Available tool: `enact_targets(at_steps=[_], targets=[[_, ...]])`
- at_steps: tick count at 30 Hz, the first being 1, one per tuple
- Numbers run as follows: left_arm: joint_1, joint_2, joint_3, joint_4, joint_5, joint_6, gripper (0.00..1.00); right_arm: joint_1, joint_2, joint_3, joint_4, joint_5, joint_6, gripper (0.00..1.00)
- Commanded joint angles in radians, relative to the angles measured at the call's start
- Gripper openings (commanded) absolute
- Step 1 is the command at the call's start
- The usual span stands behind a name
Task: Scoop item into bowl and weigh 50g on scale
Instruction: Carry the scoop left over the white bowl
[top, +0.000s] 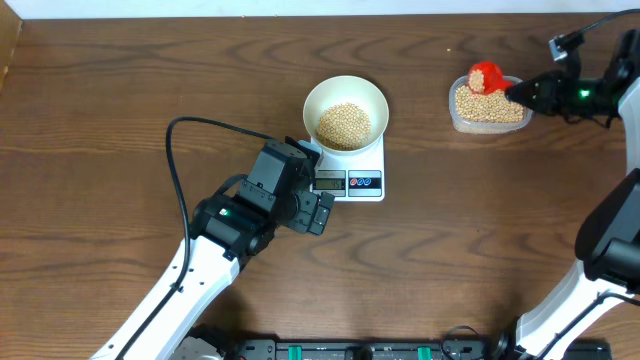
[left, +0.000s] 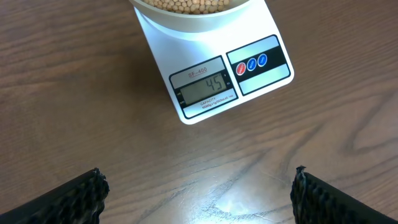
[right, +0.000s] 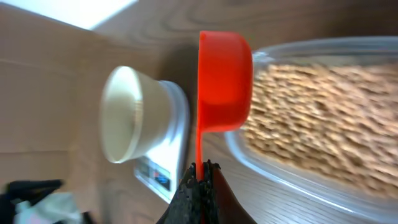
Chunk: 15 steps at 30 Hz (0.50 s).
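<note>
The cream-white bowl (top: 345, 113) holds tan beans (top: 343, 124) and stands on the white scale (top: 358, 178). In the left wrist view the scale (left: 214, 87) reads 45 below the bowl (left: 193, 15). My left gripper (left: 198, 193) is open and empty over bare table in front of the scale; it also shows in the overhead view (top: 318, 212). My right gripper (right: 200, 171) is shut on the handle of a red scoop (right: 224, 81), held over the clear tub. In the overhead view the scoop (top: 486, 77) sits above the beans in the tub (top: 490, 105).
The clear plastic tub (right: 298, 186) of beans stands at the back right of the wooden table. A black cable (top: 175, 160) loops from the left arm over the table. The table's far edge runs along the top.
</note>
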Motion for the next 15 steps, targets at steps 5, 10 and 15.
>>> enact_targets(at_steps=[5,10,15], targets=[[0.003,-0.013,-0.005,-0.003,-0.009,0.007,0.96,0.084,-0.002,0.020,0.011,-0.232,-0.023,0.01],[0.003,-0.013,-0.005,-0.003,-0.009,0.007,0.96,0.183,-0.002,0.020,0.037,-0.223,-0.023,0.01],[0.003,-0.013,-0.005,-0.003,-0.009,0.007,0.96,0.275,-0.002,0.020,0.071,-0.164,-0.019,0.01]])
